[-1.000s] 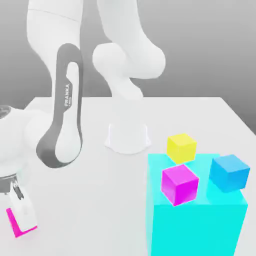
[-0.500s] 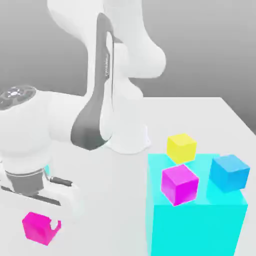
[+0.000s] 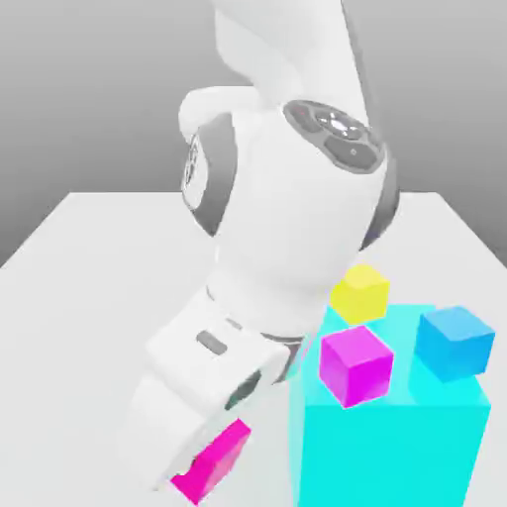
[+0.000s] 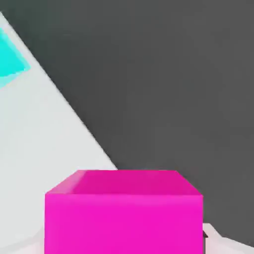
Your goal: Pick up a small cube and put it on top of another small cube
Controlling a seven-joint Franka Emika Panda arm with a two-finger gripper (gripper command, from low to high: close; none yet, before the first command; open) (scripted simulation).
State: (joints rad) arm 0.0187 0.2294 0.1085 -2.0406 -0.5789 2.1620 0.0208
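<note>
Down at the exterior view's lower left, your tool [image 3: 203, 465] is pinching the pink cube [image 3: 213, 460], which pokes out past the white fingers, tilted and up off the desk [image 3: 89, 277]. Your hand view backs that up: the pink cube [image 4: 124, 213] sits close in front of the camera, its top face and one broad side showing, with a sliver of white finger [image 4: 218, 238] at its edge. Behind it you see the pale desk [image 4: 44, 149] running off at a slant against dark grey, and a cyan patch [image 4: 10, 59] in the corner.

Look to the exterior view's right and you have the big cyan block [image 3: 391, 436] standing on the desk, close beside the tool. On its top, the magenta cube [image 3: 356, 364] sits near the front edge, and the blue cube [image 3: 454, 343] sits toward the right side, apart from it. The yellow cube [image 3: 360, 291] shows at the block's far edge; you cannot tell whether it rests on the block or behind it.

Your arm's white wrist [image 3: 287, 228] bulks large mid-scene, bent down over the tool.
</note>
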